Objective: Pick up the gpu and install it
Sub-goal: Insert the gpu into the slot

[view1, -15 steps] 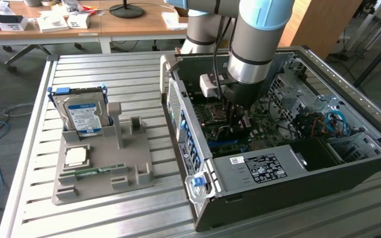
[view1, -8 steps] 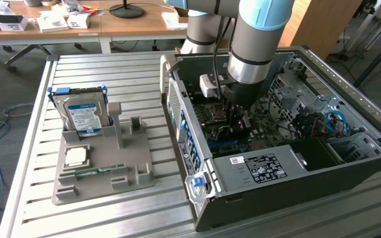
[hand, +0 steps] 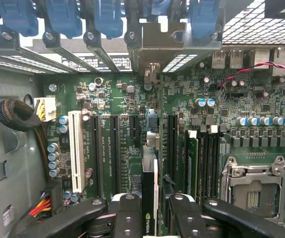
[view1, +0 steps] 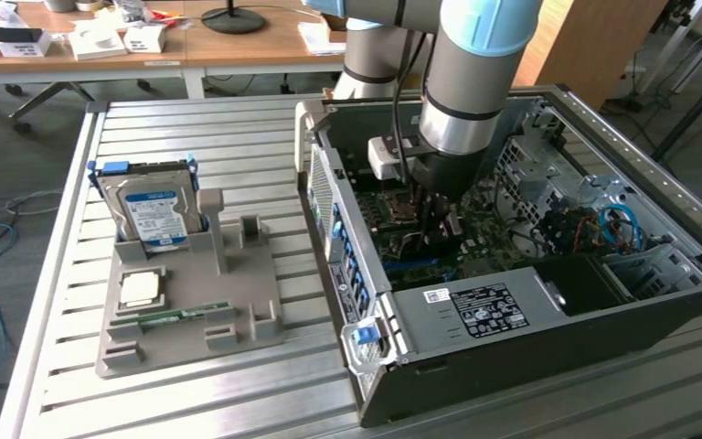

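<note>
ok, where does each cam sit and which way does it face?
Exterior view: off the arm, high, looking down across the slatted table at the open PC case; the arm shows, reaching into it.
Wrist view: on the wrist, looking along the gripper onto the motherboard; both fingers show, clamped on the gpu.
Shared: the case interior and motherboard.

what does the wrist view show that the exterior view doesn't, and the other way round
Wrist view: the black claw gripping the thin black-edged gpu card edge-on, plus a long white plastic slot and the empty silver processor socket.
Exterior view: the grey moulded parts tray on the slatted metal table, holding a silver hard drive with a blue label.
Both: the green motherboard inside the open dark computer case.
</note>
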Motion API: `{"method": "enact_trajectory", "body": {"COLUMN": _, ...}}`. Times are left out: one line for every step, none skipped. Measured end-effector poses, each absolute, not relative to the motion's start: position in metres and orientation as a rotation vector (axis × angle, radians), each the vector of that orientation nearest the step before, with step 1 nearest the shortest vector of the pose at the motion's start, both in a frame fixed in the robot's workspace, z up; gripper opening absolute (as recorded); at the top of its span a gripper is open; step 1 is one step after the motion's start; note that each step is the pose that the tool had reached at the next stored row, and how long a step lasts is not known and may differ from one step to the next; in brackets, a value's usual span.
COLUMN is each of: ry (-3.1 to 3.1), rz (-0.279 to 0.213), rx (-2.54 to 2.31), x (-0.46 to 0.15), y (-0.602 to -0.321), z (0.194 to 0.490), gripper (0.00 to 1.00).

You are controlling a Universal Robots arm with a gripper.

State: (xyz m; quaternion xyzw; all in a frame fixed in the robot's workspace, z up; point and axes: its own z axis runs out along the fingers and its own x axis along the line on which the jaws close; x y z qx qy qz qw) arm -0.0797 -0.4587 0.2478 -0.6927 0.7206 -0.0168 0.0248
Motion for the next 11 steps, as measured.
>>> {"method": "enact_trajectory", "body": {"ry": 2.229, "rz": -0.052, "rx": -2.142, "x": -0.0797, "y": -0.4587, "z": 0.2478, "gripper": 0.26}}
{"method": "enact_trajectory", "body": {"ry": 2.229, "rz": -0.052, "rx": -2.143, "x": -0.0798, "y": -0.4587, "z": 0.2474, "gripper": 0.26}}
{"method": "enact_trajectory", "body": {"ry": 2.229, "rz": -0.052, "rx": -2.143, "x": -0.0798, "y": -0.4588, "z": 0.2471, "gripper": 0.26}}
{"method": "enact_trajectory", "body": {"ry": 2.229, "rz": -0.052, "rx": -2.143, "x": -0.0798, "y": -0.4588, "z": 0.2471, "gripper": 0.26}}
{"method": "enact_trajectory", "body": {"ry": 2.229, "rz": -0.052, "rx": -2.143, "x": -0.0798, "y": -0.4588, "z": 0.2471, "gripper": 0.26}}
{"method": "enact_trajectory", "body": {"ry": 2.229, "rz": -0.052, "rx": -2.143, "x": -0.0798, "y": -0.4588, "z": 0.247, "gripper": 0.26}}
{"method": "enact_trajectory", "body": {"ry": 2.229, "rz": -0.052, "rx": -2.143, "x": -0.0798, "y": -0.4587, "z": 0.2469, "gripper": 0.26}}
{"method": "enact_trajectory", "body": {"ry": 2.229, "rz": -0.052, "rx": -2.142, "x": -0.0798, "y": -0.4587, "z": 0.2468, "gripper": 0.26}}
{"method": "enact_trajectory", "body": {"ry": 2.229, "rz": -0.052, "rx": -2.142, "x": -0.0798, "y": -0.4587, "z": 0.2468, "gripper": 0.26}}
{"method": "enact_trajectory", "body": {"ry": 2.229, "rz": -0.052, "rx": -2.142, "x": -0.0798, "y": -0.4587, "z": 0.2468, "gripper": 0.26}}
{"method": "enact_trajectory", "body": {"ry": 2.229, "rz": -0.052, "rx": -2.142, "x": -0.0797, "y": -0.4587, "z": 0.2468, "gripper": 0.26}}
